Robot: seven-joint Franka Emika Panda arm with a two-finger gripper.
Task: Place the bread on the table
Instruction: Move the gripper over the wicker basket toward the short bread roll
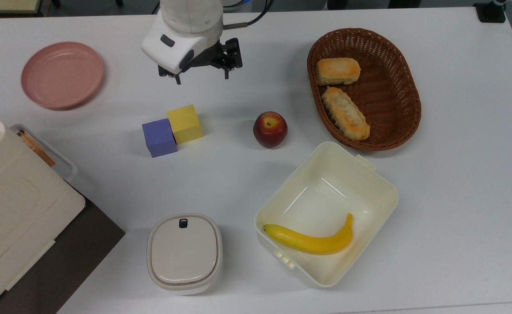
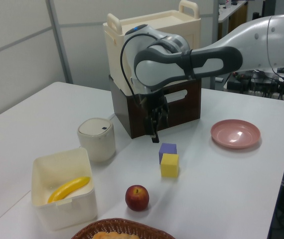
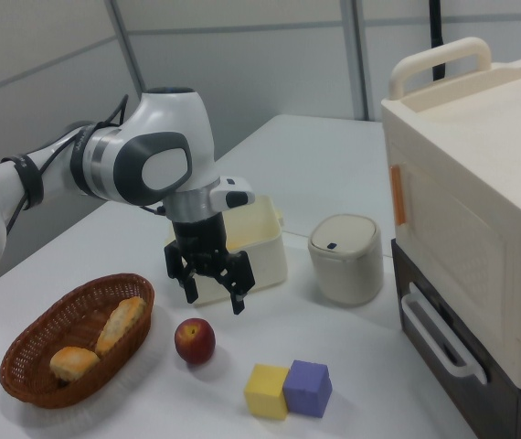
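Gripper (image 1: 202, 77) hanging empty with both fingers spread wide, up over bare white surface (image 1: 456, 183), far side in the top view, well apart from the basket (image 1: 406, 87). Bread (image 1: 338, 71) sitting in that basket at the top view's right, short blocky roll, toasted golden top, pale layered sides. Right beside it, nearly touching, a longer loaf (image 1: 345, 113) with ridged edges.

Biggest risk from here, probably: grabbing the wrong piece. Two similar baked things side by side, so a slightly off approach could land on the long one. Also the wicker wall, rough and woven, rising around both pieces; coming in too low or at an angle could clip a finger on the rim and drag the whole light basket. Roll looks soft-ish and flaky, so a hard squeeze might crush or slip off the smooth crust.

Apple (image 1: 270, 129) round and glossy, roughly between gripper and basket, easy to knock rolling on a low pass.
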